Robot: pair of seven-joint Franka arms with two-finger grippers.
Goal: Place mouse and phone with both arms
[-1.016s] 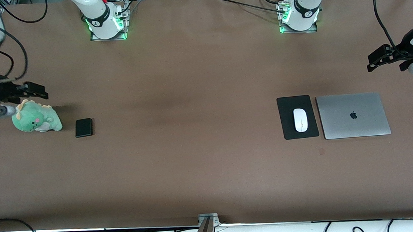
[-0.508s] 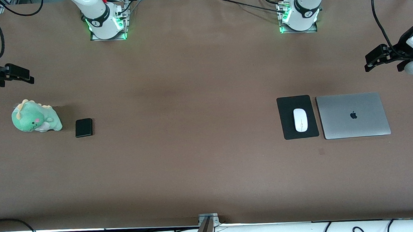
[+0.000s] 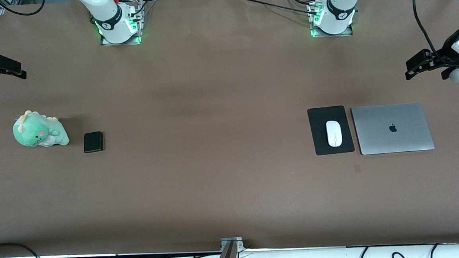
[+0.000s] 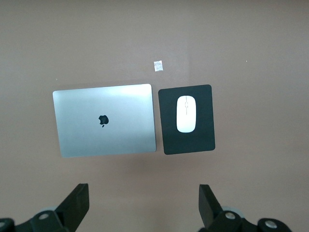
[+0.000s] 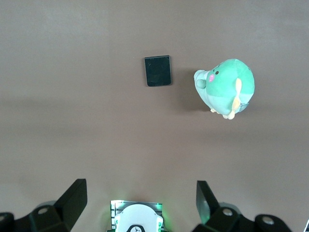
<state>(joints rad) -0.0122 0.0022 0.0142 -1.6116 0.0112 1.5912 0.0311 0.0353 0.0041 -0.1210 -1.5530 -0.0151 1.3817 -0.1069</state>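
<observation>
A: What lies on the table [image 3: 220, 105], biggest first?

B: A closed silver laptop [image 3: 392, 128] toward the left arm's end, with a black pad [image 3: 321, 139] just beside it. The mouse [image 3: 333, 133] rests on that pad. Toward the right arm's end sit a green plush [image 3: 39, 134] and, beside it, the phone [image 3: 93, 142], flat on the table.

A: And the grippers?

B: The left gripper [image 4: 142, 205] hangs high over bare table near the laptop, fingers spread wide, holding nothing. The right gripper [image 5: 140, 203] hangs over the table's edge, likewise spread and empty.
</observation>
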